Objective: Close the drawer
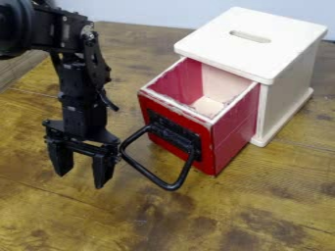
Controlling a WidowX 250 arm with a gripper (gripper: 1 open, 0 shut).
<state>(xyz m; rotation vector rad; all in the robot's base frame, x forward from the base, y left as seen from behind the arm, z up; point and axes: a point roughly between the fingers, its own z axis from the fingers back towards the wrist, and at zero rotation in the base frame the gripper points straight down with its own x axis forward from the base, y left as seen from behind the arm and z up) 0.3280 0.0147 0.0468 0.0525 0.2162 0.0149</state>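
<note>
Your black two-fingered gripper (81, 169) hangs with its fingers spread wide and empty, pointing down at the wooden table (262, 211), just beside the outer end of the large black loop handle (160, 157). The red box-shaped drawer with the pale wood rim (203, 113) stands pulled well out of the cream-white wooden cabinet (268, 64). It looks light and rigid and should slide easily. You need no grasp: press flat on the red front, since the handle may swing.

bare table (262, 211) before drawer (197, 123), loop handle (160, 162) jutting out
</note>
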